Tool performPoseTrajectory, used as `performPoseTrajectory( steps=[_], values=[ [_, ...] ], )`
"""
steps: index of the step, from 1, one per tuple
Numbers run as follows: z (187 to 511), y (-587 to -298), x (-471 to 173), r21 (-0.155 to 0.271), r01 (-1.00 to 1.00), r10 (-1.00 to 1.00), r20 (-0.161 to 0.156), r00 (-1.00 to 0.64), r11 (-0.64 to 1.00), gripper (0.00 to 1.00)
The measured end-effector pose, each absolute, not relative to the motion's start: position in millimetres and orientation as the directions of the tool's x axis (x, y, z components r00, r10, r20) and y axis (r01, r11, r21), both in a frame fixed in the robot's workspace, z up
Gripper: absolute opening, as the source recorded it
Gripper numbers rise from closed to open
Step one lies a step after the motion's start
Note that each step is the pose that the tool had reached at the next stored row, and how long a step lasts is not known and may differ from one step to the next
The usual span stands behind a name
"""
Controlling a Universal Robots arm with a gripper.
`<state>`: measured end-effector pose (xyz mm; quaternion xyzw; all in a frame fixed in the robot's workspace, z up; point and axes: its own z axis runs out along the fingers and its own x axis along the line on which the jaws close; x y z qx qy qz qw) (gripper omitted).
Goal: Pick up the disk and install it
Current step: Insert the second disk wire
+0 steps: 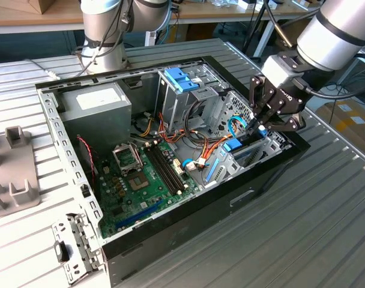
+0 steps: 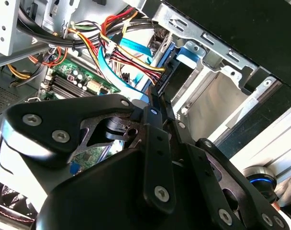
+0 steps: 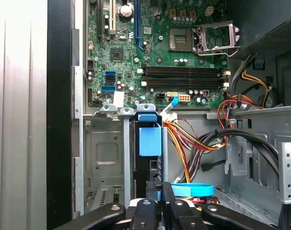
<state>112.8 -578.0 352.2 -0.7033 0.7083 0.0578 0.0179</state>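
Note:
The disk (image 1: pixel 232 145) stands on edge in the metal drive cage (image 3: pixel 105 158) at the side of the open computer case on the exterior view's right. Its dark body and bright blue tab (image 3: pixel 150 139) sit in a narrow slot of the cage. The blue rail (image 2: pixel 170 72) runs down into the bay in the second wrist view. My gripper (image 1: pixel 259 127) reaches down from above the cage. Its black fingers (image 3: pixel 158 188) are pressed together on the disk's upper edge, and they meet on the same edge (image 2: pixel 152 108) in the second wrist view.
The case holds a green motherboard (image 1: pixel 140 174), a grey power supply (image 1: pixel 95 102), a light-blue clip (image 1: pixel 181 78) on the upper bay and bundles of coloured cables (image 1: pixel 194 138) beside the cage. A second arm's base (image 1: pixel 104 36) stands behind. A grey fixture (image 1: pixel 14 168) and a metal bracket (image 1: pixel 74 246) lie to the exterior view's left.

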Motion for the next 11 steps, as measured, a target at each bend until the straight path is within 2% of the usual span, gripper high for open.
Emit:
performPoseTrajectory(
  steps=[11],
  values=[
    [347.1,-576.2,112.8,0.057,-0.998,-0.994,-0.106,-0.01,0.004,0.16]
  ],
)
